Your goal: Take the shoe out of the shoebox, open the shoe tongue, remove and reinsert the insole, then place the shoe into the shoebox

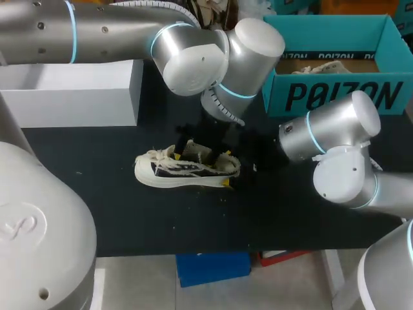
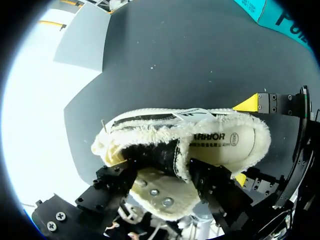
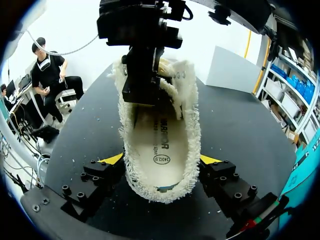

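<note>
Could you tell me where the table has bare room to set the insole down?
Bare table runs along the near edge before the shoe, and between the shoe and the white box. Crowded: around the shoe, where left gripper and right gripper meet, up to the shoebox.

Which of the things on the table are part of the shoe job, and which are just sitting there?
In the job: shoe, insole inside it, teal shoebox, left gripper and right gripper, both at the shoe.
Lying about: white box at the table's back.
</note>
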Tool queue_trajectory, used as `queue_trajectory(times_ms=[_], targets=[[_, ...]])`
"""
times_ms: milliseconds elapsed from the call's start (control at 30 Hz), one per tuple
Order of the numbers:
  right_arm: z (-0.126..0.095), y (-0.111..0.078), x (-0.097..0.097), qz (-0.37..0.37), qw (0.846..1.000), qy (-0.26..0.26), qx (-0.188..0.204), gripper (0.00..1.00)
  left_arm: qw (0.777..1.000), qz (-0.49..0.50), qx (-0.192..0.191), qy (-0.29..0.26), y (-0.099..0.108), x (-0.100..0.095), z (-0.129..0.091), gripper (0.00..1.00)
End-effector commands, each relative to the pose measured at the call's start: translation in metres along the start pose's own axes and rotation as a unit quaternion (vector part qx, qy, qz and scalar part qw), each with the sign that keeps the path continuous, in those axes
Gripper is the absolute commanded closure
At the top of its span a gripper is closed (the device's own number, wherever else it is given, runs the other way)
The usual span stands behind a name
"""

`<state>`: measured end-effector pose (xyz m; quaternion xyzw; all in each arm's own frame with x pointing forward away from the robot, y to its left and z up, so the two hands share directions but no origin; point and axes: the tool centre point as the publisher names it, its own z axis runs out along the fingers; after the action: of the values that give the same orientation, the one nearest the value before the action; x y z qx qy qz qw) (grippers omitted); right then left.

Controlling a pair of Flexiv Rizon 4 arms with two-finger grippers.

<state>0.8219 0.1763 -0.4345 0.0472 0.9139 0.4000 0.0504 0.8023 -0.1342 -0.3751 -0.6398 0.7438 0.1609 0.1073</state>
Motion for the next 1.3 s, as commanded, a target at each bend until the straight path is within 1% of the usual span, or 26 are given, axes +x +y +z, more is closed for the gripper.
queue_trajectory(times_ms=[33, 67, 133, 167, 300, 467, 600, 900, 967, 1000, 1167, 1300], targets=[[0.002, -0.002, 0.000, 0.000, 1.000, -0.001, 0.001, 1.00, 1.000, 0.000, 0.000, -0.004, 0.000, 0.000, 0.003, 0.64], [0.002, -0.002, 0.000, 0.000, 1.000, -0.001, 0.001, 1.00, 1.000, 0.000, 0.000, -0.004, 0.000, 0.000, 0.004, 0.71], [0.002, -0.002, 0.000, 0.000, 1.000, -0.001, 0.001, 1.00, 1.000, 0.000, 0.000, -0.005, 0.000, -0.002, 0.004, 0.98], [0.002, -0.002, 0.000, 0.000, 1.000, -0.001, 0.001, 1.00, 1.000, -0.001, -0.003, -0.003, 0.000, -0.003, 0.003, 1.00], [0.002, -0.002, 0.000, 0.000, 1.000, -0.001, 0.001, 1.00, 1.000, -0.002, -0.006, 0.002, -0.001, -0.006, 0.000, 1.00], [0.002, -0.002, 0.000, 0.000, 1.000, -0.001, 0.001, 1.00, 1.000, -0.001, -0.002, 0.020, -0.004, -0.007, -0.008, 1.00], [0.002, -0.002, 0.000, 0.000, 1.000, -0.001, 0.001, 1.00, 0.999, 0.001, 0.000, 0.051, -0.007, -0.008, -0.018, 1.00], [0.002, -0.002, 0.000, 0.000, 1.000, -0.001, 0.001, 1.00, 0.994, -0.021, 0.033, 0.102, -0.019, -0.018, -0.036, 1.00], [0.002, -0.002, 0.000, 0.000, 1.000, -0.001, 0.001, 1.00, 0.991, -0.023, 0.042, 0.127, -0.021, -0.021, -0.040, 1.00], [0.002, -0.002, 0.000, 0.000, 1.000, -0.001, 0.001, 1.00, 0.990, -0.032, 0.041, 0.134, -0.022, -0.022, -0.042, 1.00], [0.002, -0.002, 0.000, 0.000, 1.000, -0.001, 0.001, 1.00, 0.981, -0.049, 0.062, 0.179, -0.027, -0.032, -0.052, 1.00], [0.002, -0.002, 0.000, 0.000, 1.000, -0.001, 0.001, 1.00, 0.975, -0.061, 0.065, 0.205, -0.029, -0.040, -0.055, 1.00]])
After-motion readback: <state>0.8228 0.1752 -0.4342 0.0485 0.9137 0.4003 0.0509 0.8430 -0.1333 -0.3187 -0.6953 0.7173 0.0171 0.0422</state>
